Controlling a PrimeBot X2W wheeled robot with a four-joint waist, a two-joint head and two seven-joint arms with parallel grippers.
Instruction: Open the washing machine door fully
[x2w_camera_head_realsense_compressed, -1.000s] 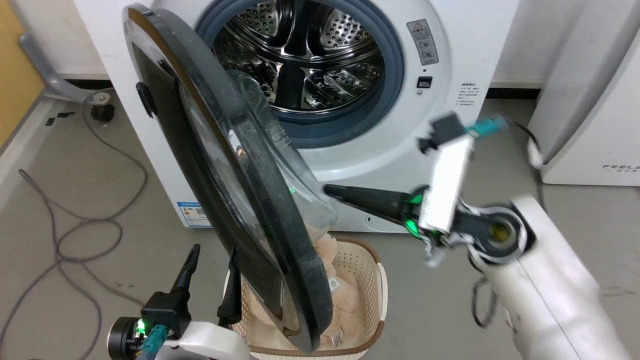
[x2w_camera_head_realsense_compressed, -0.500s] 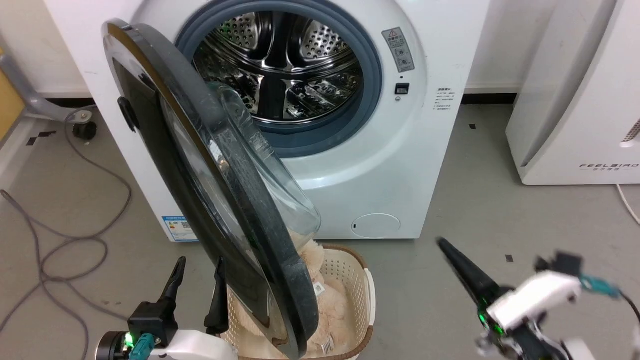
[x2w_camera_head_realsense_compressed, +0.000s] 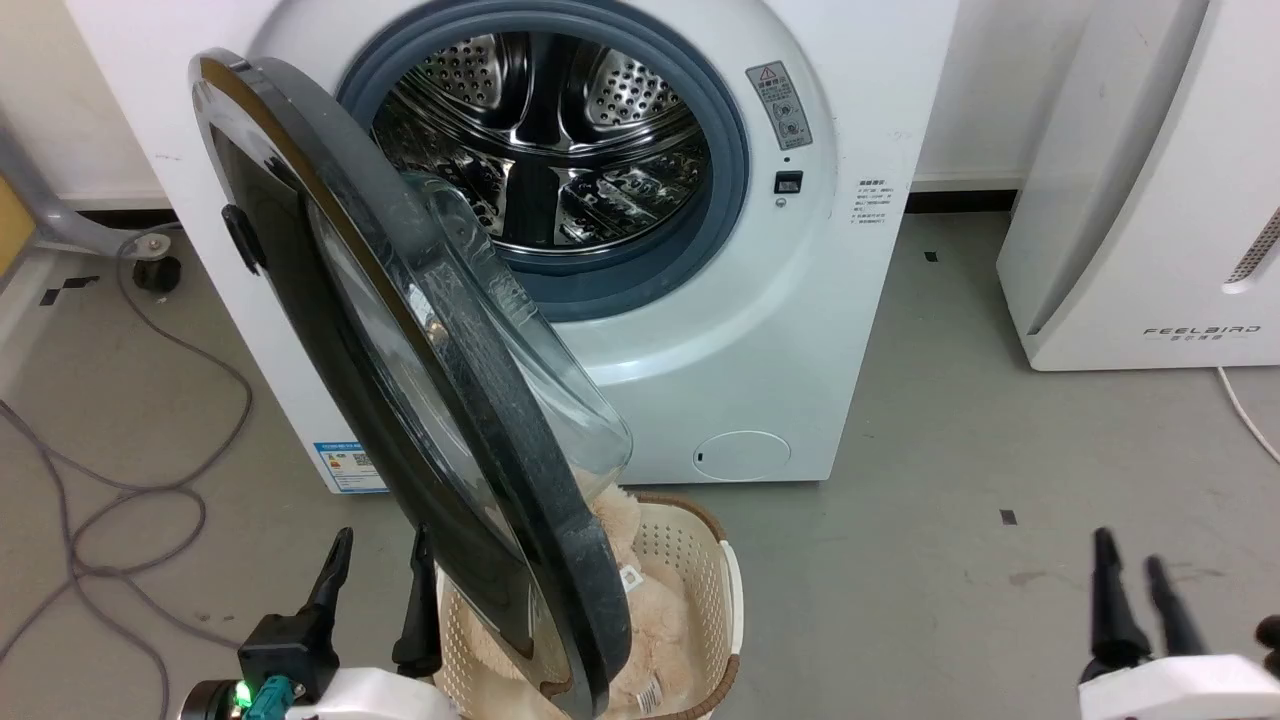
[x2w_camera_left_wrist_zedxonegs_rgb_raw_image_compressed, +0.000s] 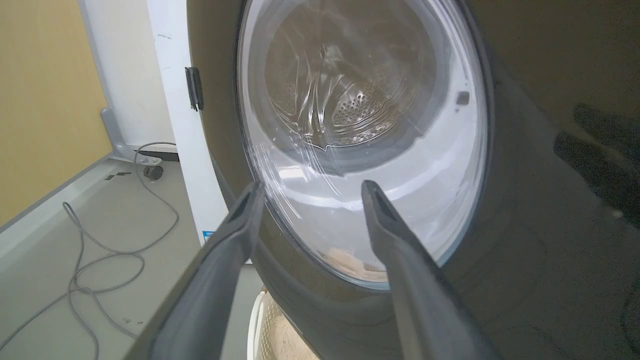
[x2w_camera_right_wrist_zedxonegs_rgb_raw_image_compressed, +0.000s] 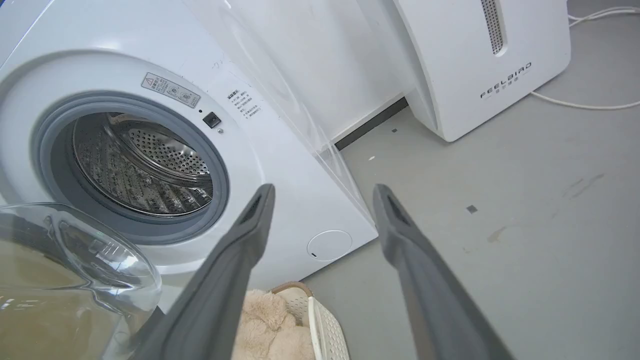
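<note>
**Door.** The washing machine door (x2w_camera_head_realsense_compressed: 420, 380) stands partly open. It is hinged on the left side of the washing machine (x2w_camera_head_realsense_compressed: 800, 330) and swung out toward the camera, so the head view shows it almost edge-on. The clear glass bowl faces the steel drum (x2w_camera_head_realsense_compressed: 560, 150). The lower rim of the door hangs above a pale laundry basket (x2w_camera_head_realsense_compressed: 737, 590), which holds a beige plush toy (x2w_camera_head_realsense_compressed: 655, 610) and stands on the floor (x2w_camera_head_realsense_compressed: 950, 480) before the machine.

**Left pincer.** The left pincer (x2w_camera_head_realsense_compressed: 385, 535) is at the lower left, just beside the lower outer face of the door. Its fingers (x2w_camera_left_wrist_zedxonegs_rgb_raw_image_compressed: 235, 235) are spread wide and hold nothing. In the left wrist view they point at the glossy black outer face and its round window. Whether either finger touches the door cannot be told.

**Right pincer.** The right pincer (x2w_camera_head_realsense_compressed: 1127, 548) is at the lower right, above bare floor and well apart from the door and the machine. Its fingers (x2w_camera_right_wrist_zedxonegs_rgb_raw_image_compressed: 400, 235) are parted and hold nothing. In the right wrist view they point toward the lower right front corner of the machine, and the white FEELBIRD appliance (x2w_camera_right_wrist_zedxonegs_rgb_raw_image_compressed: 480, 65) stands beyond them.
</note>
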